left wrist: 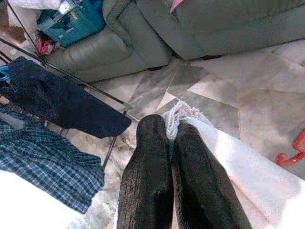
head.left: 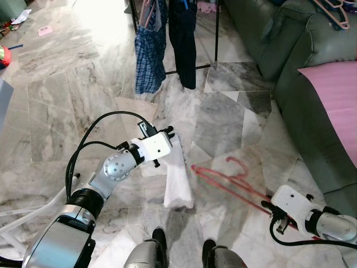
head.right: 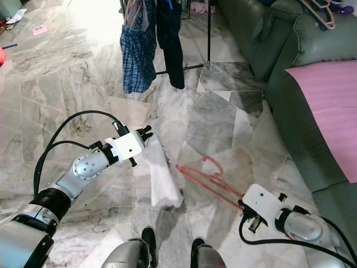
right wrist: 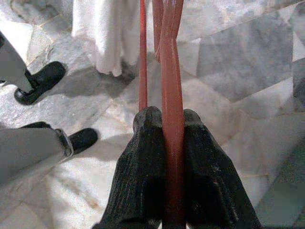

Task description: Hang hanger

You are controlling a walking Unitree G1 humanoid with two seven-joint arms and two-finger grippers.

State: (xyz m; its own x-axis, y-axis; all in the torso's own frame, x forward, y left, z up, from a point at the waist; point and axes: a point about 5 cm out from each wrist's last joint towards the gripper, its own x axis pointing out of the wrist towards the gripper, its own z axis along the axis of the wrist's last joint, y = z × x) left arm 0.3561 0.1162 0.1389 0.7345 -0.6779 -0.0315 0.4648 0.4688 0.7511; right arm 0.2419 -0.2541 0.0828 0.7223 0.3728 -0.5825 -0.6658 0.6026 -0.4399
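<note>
A red plastic hanger [head.left: 228, 178] is held out low over the marble floor, its hook pointing away from me. My right gripper [right wrist: 167, 138] is shut on the hanger's [right wrist: 172, 86] end bar at the lower right. A white towel [head.left: 177, 173] hangs down in front of me, and my left gripper [left wrist: 169, 143] is shut on the towel's [left wrist: 228, 157] fringed top edge. The towel's lower end droops near my feet. A black clothes rack [head.left: 189, 33] stands ahead with a blue plaid garment [head.left: 149, 50] and a dark garment [head.left: 184, 39] on it.
A dark green sofa [head.left: 290, 50] runs along the right, with a pink sheet [head.left: 334, 100] over its near seat and pink hangers [head.left: 334, 14] on its back. Small clutter [head.left: 22, 25] lies at the far left. My two black feet [head.left: 184, 245] stand on the floor below.
</note>
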